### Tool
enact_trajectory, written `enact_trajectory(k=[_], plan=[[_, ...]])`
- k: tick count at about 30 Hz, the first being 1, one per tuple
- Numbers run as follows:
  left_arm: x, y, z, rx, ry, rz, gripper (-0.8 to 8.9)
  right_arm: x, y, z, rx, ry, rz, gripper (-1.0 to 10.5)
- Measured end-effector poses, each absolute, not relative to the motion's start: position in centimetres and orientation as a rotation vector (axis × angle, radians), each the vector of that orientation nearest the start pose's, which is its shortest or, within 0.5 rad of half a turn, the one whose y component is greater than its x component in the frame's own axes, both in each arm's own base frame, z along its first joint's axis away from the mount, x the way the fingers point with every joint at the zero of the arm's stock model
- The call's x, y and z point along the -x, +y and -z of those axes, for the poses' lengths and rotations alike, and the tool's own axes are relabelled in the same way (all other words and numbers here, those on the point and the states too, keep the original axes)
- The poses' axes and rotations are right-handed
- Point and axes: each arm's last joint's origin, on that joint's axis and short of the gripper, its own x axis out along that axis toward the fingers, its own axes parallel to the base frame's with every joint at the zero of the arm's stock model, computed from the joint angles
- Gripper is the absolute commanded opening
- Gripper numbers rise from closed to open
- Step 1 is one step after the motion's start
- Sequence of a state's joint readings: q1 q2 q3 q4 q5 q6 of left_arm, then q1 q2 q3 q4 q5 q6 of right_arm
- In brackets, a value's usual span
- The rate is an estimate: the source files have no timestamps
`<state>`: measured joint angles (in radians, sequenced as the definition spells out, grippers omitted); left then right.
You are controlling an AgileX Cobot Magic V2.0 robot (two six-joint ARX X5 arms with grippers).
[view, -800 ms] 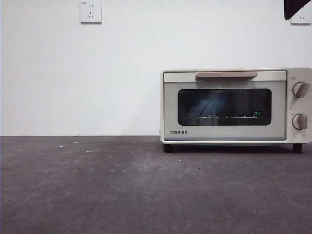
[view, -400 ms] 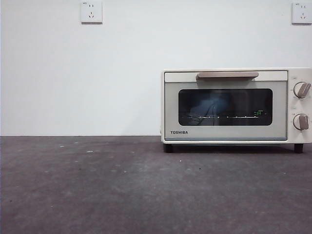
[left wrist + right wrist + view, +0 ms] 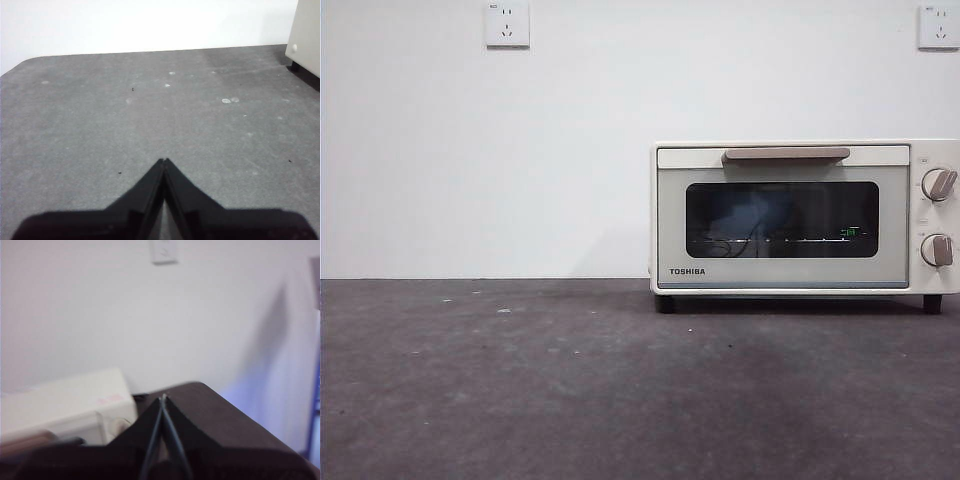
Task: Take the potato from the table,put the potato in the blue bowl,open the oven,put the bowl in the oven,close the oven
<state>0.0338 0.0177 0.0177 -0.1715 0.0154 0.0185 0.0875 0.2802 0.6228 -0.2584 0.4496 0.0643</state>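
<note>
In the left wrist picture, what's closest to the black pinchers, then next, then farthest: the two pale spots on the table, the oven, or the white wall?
From the left gripper:
1. The two pale spots, out on the table toward the oven's side.
2. The oven, its corner at the picture's edge.
3. The white wall, past the table's far edge.

oven [image 3: 806, 217] runs off the right edge in the front view, left wrist only catches its corner, right wrist view is all blurry, and whatever's behind the dark glass is unreadable
</note>
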Motion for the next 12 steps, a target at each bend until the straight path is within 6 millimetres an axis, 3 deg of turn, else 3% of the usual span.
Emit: enact_trajectory(k=[7, 12], plan=[[-9.6, 0.3, -15.2, -0.014, 0.173, -0.017, -0.04, -7.8, -0.8, -24.1, -0.076, -0.012, 0.329, 0.0], [-9.6, 0.3, -15.2, -0.015, 0.173, -0.017, -0.04, -9.1, -0.3, -20.2, -0.040, 0.033, 0.170, 0.0]])
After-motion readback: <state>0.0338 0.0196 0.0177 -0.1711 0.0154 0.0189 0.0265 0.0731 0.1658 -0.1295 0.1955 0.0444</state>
